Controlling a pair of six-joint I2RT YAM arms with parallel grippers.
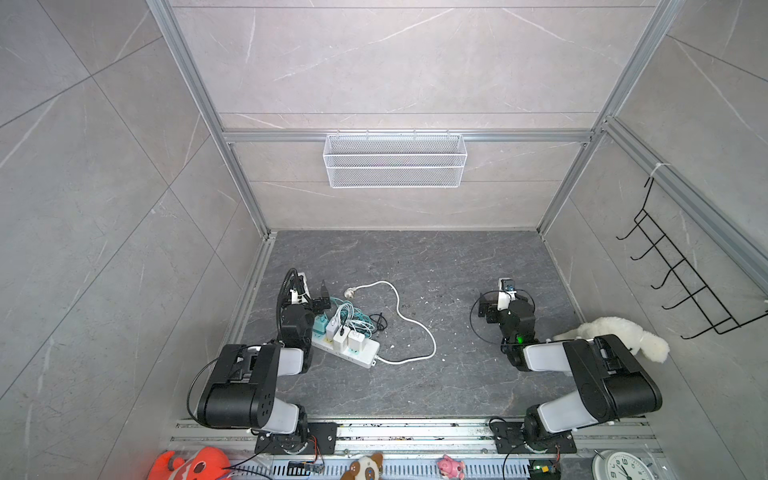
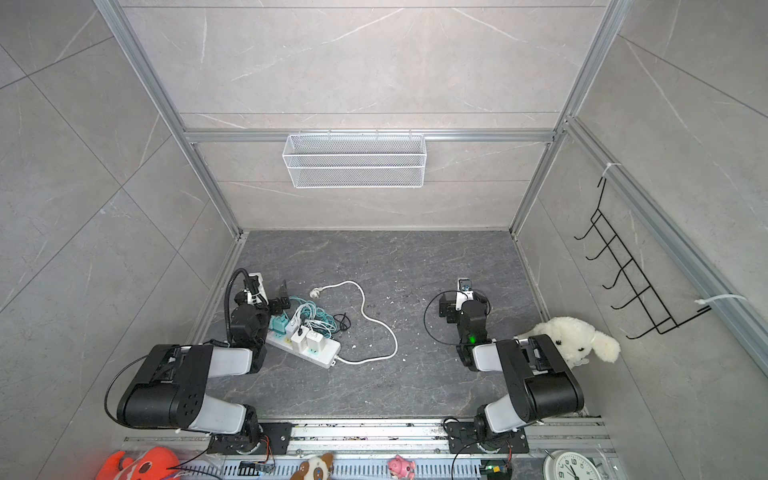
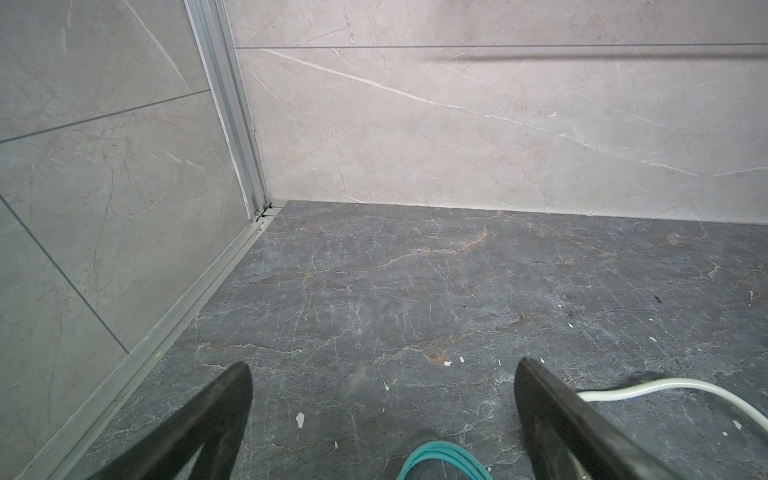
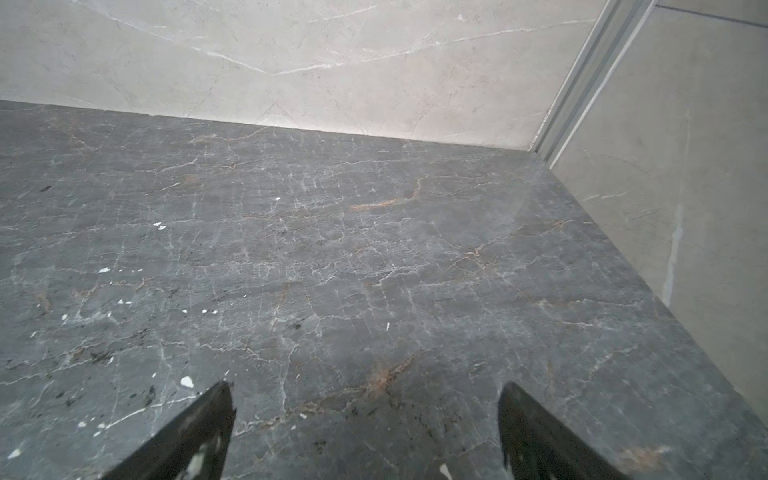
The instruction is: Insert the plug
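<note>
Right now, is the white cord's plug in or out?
Out: the white plug lies loose on the floor, apart from the power strip.

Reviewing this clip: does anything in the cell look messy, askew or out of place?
The power strip lies askew beside a tangle of teal and white cables. Its white plug lies loose on the floor among scattered white flecks. A white plush toy sits at the right edge.
</note>
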